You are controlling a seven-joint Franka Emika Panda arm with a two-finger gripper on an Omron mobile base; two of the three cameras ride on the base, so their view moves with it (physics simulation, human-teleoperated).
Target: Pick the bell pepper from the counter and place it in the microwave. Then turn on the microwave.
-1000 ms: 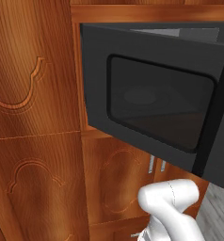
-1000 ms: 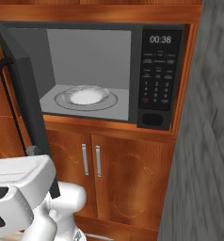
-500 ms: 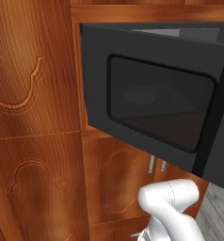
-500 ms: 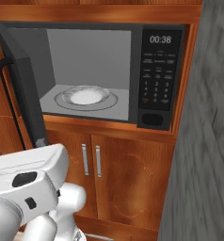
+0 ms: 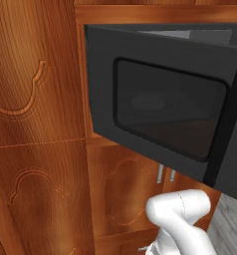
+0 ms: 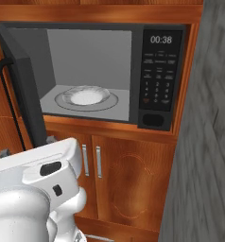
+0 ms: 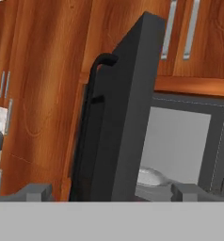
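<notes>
Microwave (image 6: 164,75) door (image 5: 165,107) swung wide, dish on the glass turntable (image 6: 86,97) inside, pincer (image 7: 111,192) released and empty facing the door's edge

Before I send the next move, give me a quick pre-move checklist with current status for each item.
1. Microwave door swung open: ok.
2. Cavity free to take the pepper: ok, just a dish on the glass turntable inside.
3. Tool open and holding nothing: ok, fingertips stand wide apart.
4. Bell pepper located: cannot tell, none of the views has it.
5. Tool clear of the door edge: cannot tell, the edge sits close ahead in the hand view.
6. Keypad unobstructed: ok, the display is lit.
</notes>
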